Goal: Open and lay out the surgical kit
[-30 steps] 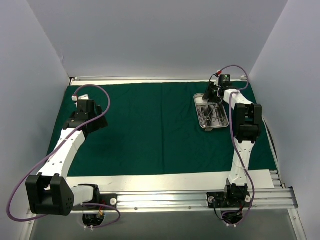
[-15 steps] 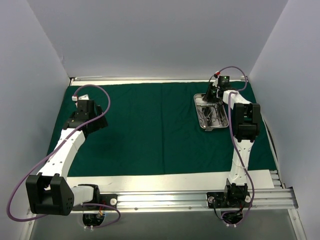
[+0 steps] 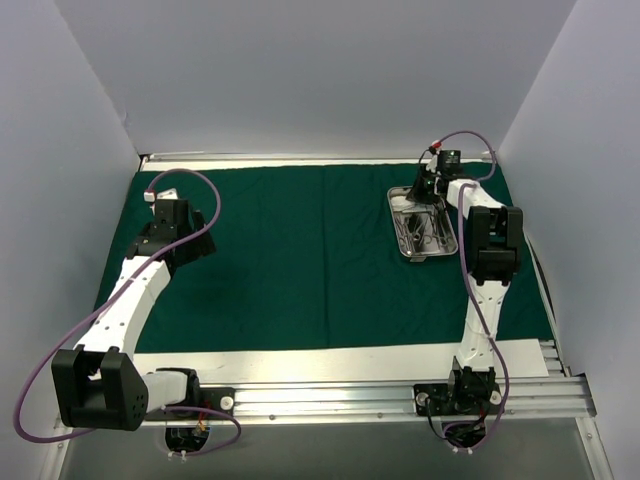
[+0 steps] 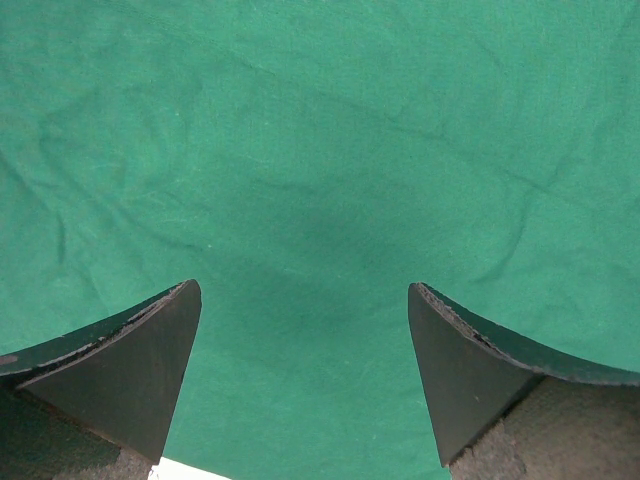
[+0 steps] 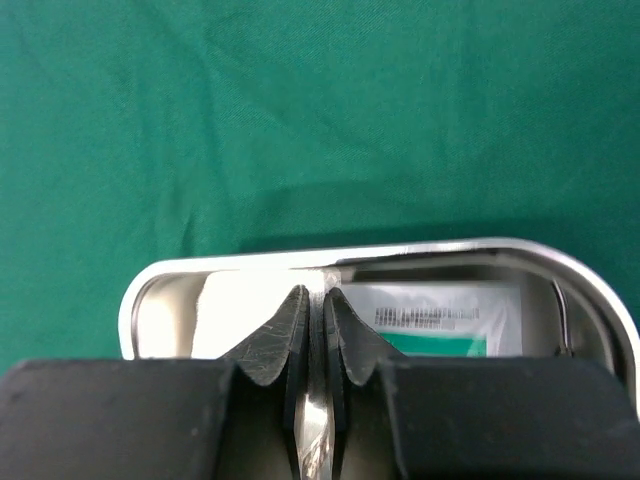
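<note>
Moved: right hand has pinched in.
Right wrist only: it grips the packet's clear plastic wrapping; packet lies in tray.
Left hand: fingers spread over drape.

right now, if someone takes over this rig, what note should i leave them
Left gripper: jaws open, empty, over the dark green cloth drape.
Right gripper: jaws shut on a packet's clear plastic wrapping, inside the rectangular shiny steel tray at the drape's far right.
Done: drape spread flat, tray uncovered.
Left: small silver instruments and white-green packet lie in the tray; nothing laid out yet.
</note>
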